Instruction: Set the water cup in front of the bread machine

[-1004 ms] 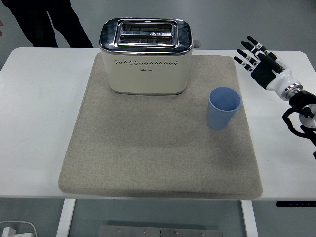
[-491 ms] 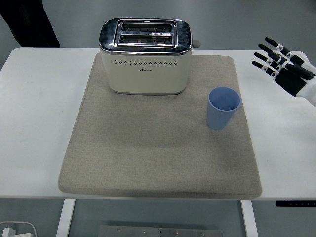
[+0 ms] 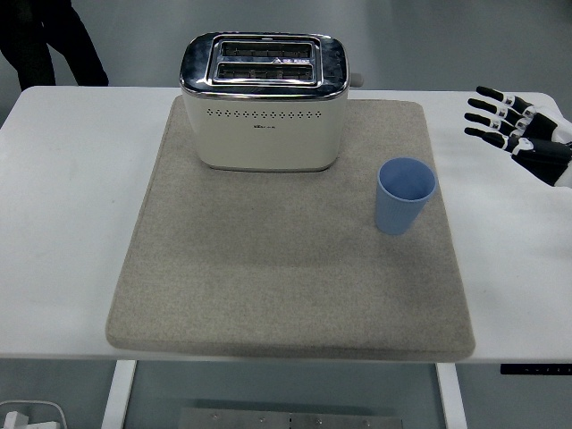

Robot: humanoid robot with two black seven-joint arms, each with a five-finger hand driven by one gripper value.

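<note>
Rightward, water cup (image 3: 406, 196) near mat edge (image 3: 450, 234)

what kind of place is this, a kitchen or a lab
Likely a lab test setup, not a kitchen: a toaster and blue cup staged on a grey mat on a white table, bare grey floor behind.

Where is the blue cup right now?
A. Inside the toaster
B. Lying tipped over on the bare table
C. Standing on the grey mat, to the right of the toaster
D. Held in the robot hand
C: the blue cup stands upright on the grey mat, right of the toaster, untouched.
</note>
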